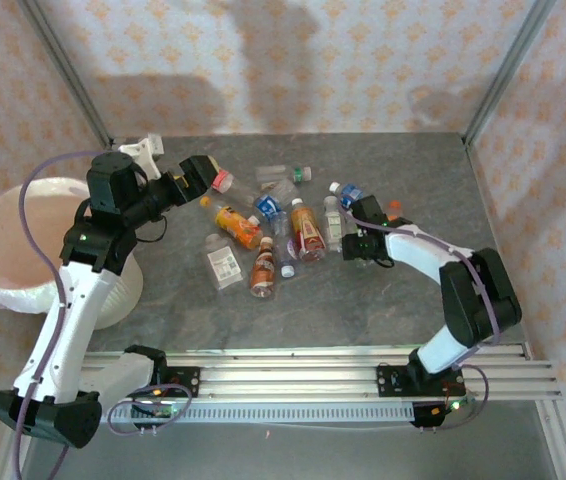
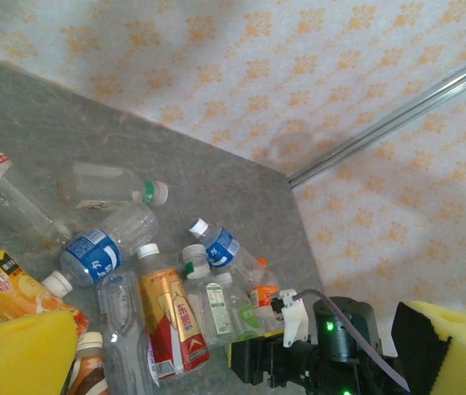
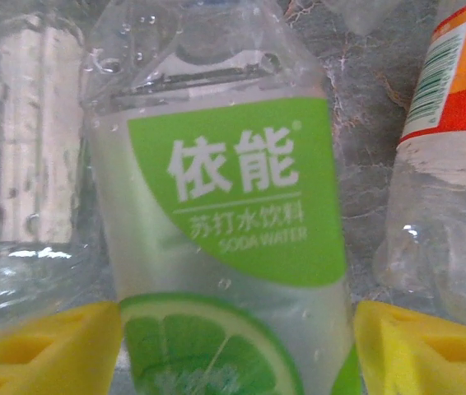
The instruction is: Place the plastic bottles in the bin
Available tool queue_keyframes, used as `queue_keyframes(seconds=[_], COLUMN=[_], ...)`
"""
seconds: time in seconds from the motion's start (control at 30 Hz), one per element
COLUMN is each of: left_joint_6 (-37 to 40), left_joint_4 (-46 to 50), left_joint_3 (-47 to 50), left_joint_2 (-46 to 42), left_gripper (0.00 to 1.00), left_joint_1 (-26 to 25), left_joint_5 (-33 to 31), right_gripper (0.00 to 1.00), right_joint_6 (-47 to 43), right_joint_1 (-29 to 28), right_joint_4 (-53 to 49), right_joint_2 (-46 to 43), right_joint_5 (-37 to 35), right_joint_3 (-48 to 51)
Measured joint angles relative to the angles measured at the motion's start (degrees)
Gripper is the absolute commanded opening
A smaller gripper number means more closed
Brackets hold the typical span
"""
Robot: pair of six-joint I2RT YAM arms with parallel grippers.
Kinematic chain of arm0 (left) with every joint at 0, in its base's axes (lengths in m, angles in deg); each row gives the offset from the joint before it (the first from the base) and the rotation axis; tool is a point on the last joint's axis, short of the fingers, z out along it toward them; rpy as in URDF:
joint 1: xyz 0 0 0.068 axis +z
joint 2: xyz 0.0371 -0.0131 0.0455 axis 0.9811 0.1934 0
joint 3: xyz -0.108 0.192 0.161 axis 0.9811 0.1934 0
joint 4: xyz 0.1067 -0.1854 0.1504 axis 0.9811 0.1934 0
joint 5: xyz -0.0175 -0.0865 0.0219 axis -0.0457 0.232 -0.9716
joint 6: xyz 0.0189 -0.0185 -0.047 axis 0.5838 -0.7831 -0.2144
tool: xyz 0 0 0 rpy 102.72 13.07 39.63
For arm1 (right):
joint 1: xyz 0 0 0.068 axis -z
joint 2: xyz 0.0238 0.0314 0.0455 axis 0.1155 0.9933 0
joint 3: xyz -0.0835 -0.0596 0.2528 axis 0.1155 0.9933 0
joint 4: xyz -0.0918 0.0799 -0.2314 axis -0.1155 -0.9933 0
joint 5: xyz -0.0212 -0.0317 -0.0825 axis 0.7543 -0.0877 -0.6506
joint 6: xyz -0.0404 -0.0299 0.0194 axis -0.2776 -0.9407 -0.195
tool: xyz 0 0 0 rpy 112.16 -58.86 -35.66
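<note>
My right gripper [image 1: 348, 228] straddles the green-labelled bottle [image 3: 225, 239], pads [image 3: 44, 346] at its sides; squeezing or not, I cannot tell. An orange-labelled bottle [image 3: 455, 90] and a clear bottle [image 3: 27, 140] crowd its flanks. My left gripper [image 1: 206, 182] hangs spread; the bin [image 1: 48, 186] stands far left.

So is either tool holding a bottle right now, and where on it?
The left tool is open and empty. The pads of the right tool sit either side of the green-label bottle, at its lower body; whether they grip cannot be told.
</note>
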Motion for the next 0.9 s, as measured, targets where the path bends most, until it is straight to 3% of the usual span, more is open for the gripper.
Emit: queue_keyframes(seconds=[0.27,0.47,0.6,0.9], left_joint_6=[1.09,1.09,1.09,2.49], left_joint_4=[0.52,1.05,1.27,1.22], left_joint_3=[0.0,0.0,0.0,0.0], left_joint_2=[0.04,0.04,0.2,2.67], left_gripper=[1.0,1.0,1.0,1.0], left_joint_1=[0.0,-0.2,-1.03,-6.91], left_joint_5=[-1.01,-1.73,-2.19,-5.11], right_gripper=[0.7,0.56,0.46,0.4], right_joint_6=[0.26,1.95,3.17,3.52], right_joint_1=[0.0,0.0,0.0,-0.7], right_joint_4=[-2.69,-3.21,-2.89,-2.73], right_joint_2=[2.93,3.65,-1.05,-16.22], right_joint_5=[0.0,-0.17,0.48,1.33], right_joint_3=[-1.38,-1.92,1.51,3.04])
